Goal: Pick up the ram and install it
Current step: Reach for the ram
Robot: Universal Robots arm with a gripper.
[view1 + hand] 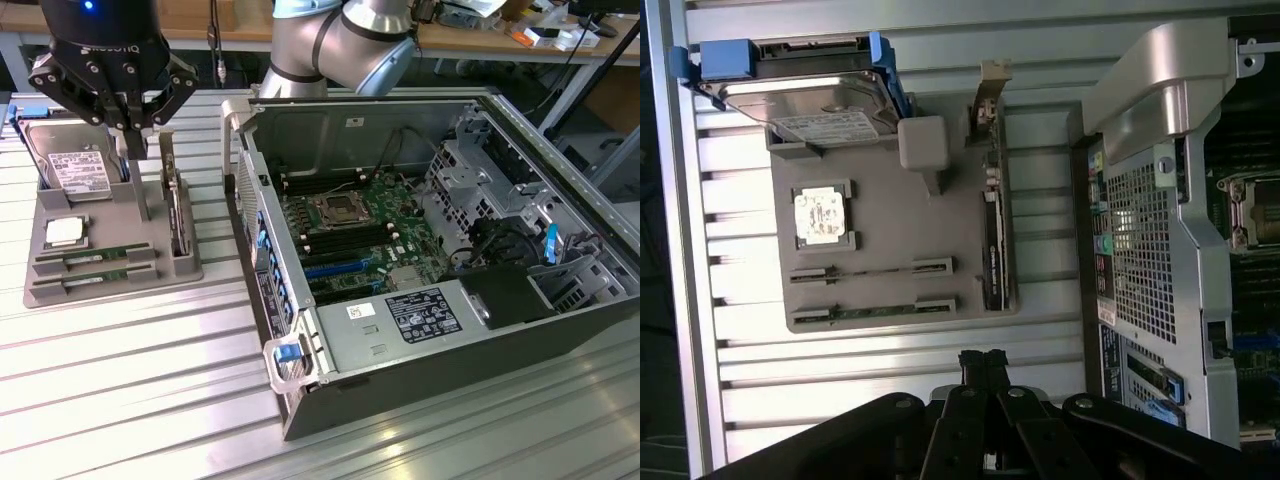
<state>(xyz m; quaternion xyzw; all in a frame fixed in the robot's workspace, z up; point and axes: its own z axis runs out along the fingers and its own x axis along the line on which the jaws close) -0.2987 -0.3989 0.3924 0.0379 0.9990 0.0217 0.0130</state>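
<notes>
Your black gripper [137, 128] hovers empty, jaws together, over the grey plastic tray [115, 225]. The thin green ram stick [95, 256] sits at seven o'clock from it, apparently slotted on edge for an easy pinch.

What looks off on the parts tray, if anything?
Nothing stands out. The hard drive leans in its cradle, and the processor, both ram sticks and the upright card sit squarely in the grey tray. The gripper hangs shut and empty above it.
</notes>
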